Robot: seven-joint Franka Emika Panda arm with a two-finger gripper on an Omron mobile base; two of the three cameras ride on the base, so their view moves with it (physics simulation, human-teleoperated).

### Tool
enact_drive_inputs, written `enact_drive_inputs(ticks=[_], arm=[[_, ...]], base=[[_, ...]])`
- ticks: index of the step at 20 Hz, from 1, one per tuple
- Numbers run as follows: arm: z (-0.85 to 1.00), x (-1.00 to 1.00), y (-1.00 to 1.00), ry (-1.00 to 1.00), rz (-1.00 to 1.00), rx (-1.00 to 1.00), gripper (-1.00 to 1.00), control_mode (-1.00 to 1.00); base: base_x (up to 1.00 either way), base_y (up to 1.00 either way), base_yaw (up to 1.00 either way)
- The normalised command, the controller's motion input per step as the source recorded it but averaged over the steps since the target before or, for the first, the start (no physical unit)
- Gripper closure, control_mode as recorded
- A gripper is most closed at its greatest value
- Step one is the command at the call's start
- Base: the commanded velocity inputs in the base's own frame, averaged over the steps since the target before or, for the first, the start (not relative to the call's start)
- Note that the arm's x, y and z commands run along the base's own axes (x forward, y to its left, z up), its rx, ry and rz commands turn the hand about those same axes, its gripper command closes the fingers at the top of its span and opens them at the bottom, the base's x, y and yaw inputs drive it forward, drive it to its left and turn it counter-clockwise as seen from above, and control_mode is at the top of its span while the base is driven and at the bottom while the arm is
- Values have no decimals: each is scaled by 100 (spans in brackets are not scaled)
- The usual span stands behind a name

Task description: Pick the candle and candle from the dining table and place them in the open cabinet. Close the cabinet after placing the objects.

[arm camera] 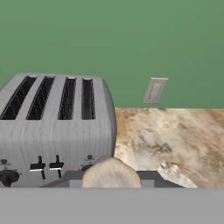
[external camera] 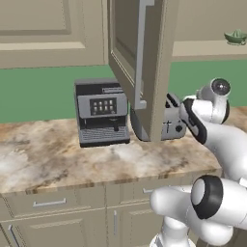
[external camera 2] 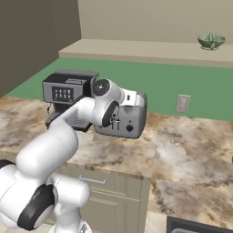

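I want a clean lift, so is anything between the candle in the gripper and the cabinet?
The toaster stands right ahead of the candle, below the open cabinet door. The lift probably has to clear both.

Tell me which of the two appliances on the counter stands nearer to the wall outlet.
The silver four-slot toaster. It stands between the black coffee machine and the wall outlet, so the coffee machine is farther away.

No readable text anywhere; coffee machine [external camera: 102,112] screen icons perhaps labelled, too blurred to tell.
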Motion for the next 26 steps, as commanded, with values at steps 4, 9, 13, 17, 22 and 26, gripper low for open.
enact_drive_inputs(ticks=[4, 9, 13, 17, 22, 26], arm=[[59, -24, 0, 0, 0, -6, 100, -100], [53, -44, 0, 0, 2, -2, 100, -100], [40, -42, 0, 0, 2, 0, 100, -100], [45, -29, 0, 0, 1, -1, 100, -100], [54, -13, 0, 0, 2, -4, 100, -100], [47, -1, 0, -1, 6, -5, 100, -100]], base=[[0, 0, 0], [0, 0, 0], [0, 0, 0], [0, 0, 0], [0, 0, 0], [0, 0, 0]])
